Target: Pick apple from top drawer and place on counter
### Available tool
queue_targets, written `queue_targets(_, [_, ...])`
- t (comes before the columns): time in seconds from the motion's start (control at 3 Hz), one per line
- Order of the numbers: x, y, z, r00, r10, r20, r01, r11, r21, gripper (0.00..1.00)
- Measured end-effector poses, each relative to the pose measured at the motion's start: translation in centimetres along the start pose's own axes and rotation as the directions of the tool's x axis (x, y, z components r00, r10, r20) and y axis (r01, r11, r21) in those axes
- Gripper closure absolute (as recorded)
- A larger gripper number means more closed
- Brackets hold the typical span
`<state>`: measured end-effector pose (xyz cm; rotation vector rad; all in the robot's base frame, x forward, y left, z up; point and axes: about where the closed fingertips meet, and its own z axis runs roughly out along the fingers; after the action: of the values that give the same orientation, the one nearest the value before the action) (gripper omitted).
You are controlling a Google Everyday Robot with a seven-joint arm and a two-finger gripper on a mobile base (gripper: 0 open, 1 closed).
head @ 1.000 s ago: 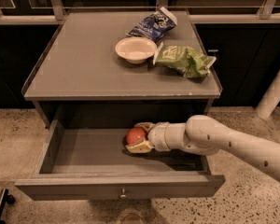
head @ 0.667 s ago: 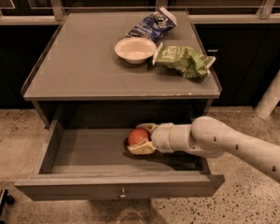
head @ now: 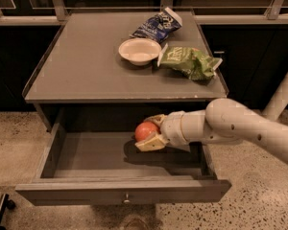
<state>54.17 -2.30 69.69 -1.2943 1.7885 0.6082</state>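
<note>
Inside grey top drawer (head: 81, 159), pincer (head: 150, 132) grips round apple (head: 146, 131).

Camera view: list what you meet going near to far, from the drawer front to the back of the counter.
top drawer front → gripper shut on the apple, inside the open drawer → counter → white bowl → blue bag at the far edge. The green bag overlaps the bowl in depth, so it is left out.
</note>
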Motion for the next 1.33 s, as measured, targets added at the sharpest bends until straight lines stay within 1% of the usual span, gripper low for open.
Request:
queue_targets(0.33, [-3.8, -0.5, -2.4, 0.996, -0.074, -0.047, 0.075, 0.9972, 0.004, 1.00])
queue_targets(0.67, [-7.2, -0.5, -4.0, 0.984, -0.144, -0.101, 0.143, 0.9896, -0.010, 1.00])
queue_targets(1.0, [-8.7, -0.1, -4.8, 0.979, -0.160, -0.129, 0.157, 0.9870, -0.035, 1.00])
queue_targets(1.33, [-10.2, 0.0, -5.2, 0.972, -0.189, -0.138, 0.182, 0.9813, -0.063, 1.00])
